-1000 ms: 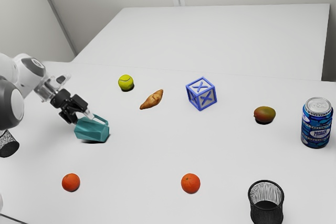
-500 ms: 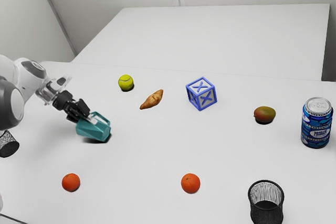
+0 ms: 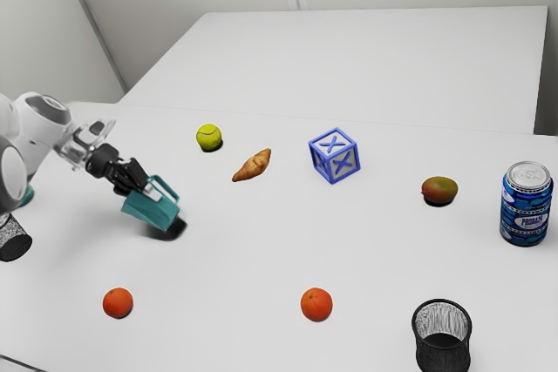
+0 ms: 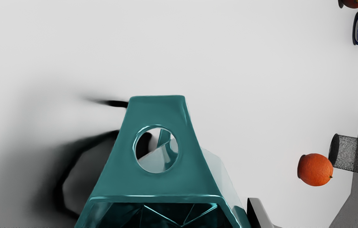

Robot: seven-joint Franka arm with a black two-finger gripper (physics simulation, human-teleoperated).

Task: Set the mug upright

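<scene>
1. Exterior view: the mug [image 3: 150,208] is held by the claw [image 3: 139,187], clear of the bench [image 3: 261,246], with its shadow cast below it. It is tilted, neither upright nor flat, and its handle is turned up.
2. Wrist view: the mug's mouth is turned toward the claw, and a round hole is seen in its handle. One finger [image 4: 259,212] is seen beside the mug's wall; the other is hidden.
3. Beyond the mug, as seen from the exterior camera, a tennis ball [image 3: 208,137] and a brown, tapered food item [image 3: 252,165] are set on the bench.
4. Toward the exterior view's right from the mug, a blue-edged box [image 3: 335,157], then a mango [image 3: 439,190], then an upright blue can [image 3: 526,205] are placed, all well apart from it.
5. Nearer the exterior camera than the mug, one orange [image 3: 118,303] is found; a second orange [image 3: 316,304] and a black mesh cup [image 3: 442,359] are seen farther toward that view's right.
6. Toward the exterior view's left from the mug, another mesh cup [image 3: 12,241] is cut off by the edge, and a teal thing [image 3: 27,195] is partly hidden by the arm [image 3: 42,124].
</scene>
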